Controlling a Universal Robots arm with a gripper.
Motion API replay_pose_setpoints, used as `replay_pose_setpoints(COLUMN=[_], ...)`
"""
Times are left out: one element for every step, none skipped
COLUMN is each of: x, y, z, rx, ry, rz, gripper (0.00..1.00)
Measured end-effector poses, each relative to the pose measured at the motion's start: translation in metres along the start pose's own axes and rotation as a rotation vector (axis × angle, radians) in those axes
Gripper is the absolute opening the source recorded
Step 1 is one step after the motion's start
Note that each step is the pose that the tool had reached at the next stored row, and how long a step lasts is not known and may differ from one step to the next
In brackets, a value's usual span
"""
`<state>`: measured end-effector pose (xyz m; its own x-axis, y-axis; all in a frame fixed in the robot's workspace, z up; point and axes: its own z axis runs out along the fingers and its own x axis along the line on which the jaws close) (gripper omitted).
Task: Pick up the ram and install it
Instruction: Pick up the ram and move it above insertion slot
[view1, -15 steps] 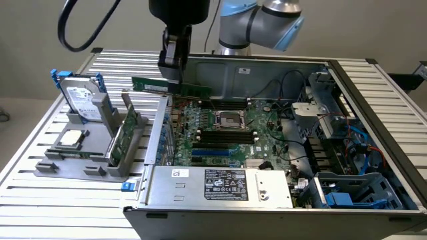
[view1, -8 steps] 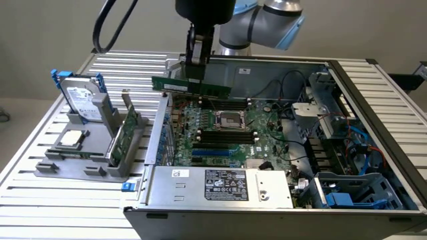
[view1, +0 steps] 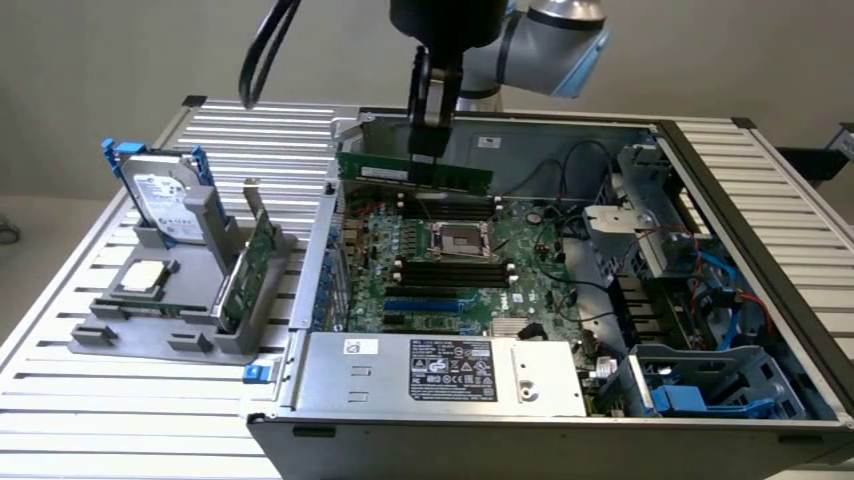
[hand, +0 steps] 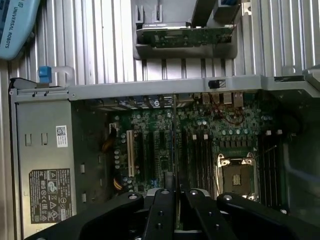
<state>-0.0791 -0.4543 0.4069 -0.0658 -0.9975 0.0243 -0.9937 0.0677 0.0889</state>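
One hard drive (view1: 170, 205) and an expansion card (view1: 251, 268) stand in a grey holder (view1: 140, 338) at the exterior view's left. At upper centre the tool (view1: 426, 150) pinches the ram (view1: 380, 168), held level above the motherboard (view1: 454, 275) in the open case (view1: 754, 195).

The slatted table (view1: 107, 420) is being lit evenly, perhaps from overhead; the interior of the case (view1: 534, 447) is being shadowed softly, and the motherboard (hand: 160, 145) is being rendered dim.
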Motion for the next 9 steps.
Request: replay_pose_setpoints(x=[-0.001, -0.002, -0.002, -0.003, -0.003, -0.004, -0.005, -0.006, -0.007], y=[-0.0020, -0.0039, -0.0059, -0.0077, -0.0095, -0.0114, -0.0135, -0.0156, -0.0180], z=[0.0001, 0.0002, 0.0003, 0.0003, 0.0004, 0.0007, 0.0009, 0.0014, 0.0021], rx=[0.0043, 0.0082, 0.0119, 0.0146, 0.0167, 0.0186, 0.0196, 0.0199, 0.0200], ry=[-0.0010, -0.0025, -0.0050, -0.0079, -0.0117, -0.0165, -0.0204, -0.0231, -0.0249], rz=[0.000, 0.000, 0.000, 0.000, -0.001, -0.001, -0.001, -0.002, -0.002], gripper=[0.14, 0.14, 0.14, 0.14, 0.14, 0.14, 0.14, 0.14, 0.14])
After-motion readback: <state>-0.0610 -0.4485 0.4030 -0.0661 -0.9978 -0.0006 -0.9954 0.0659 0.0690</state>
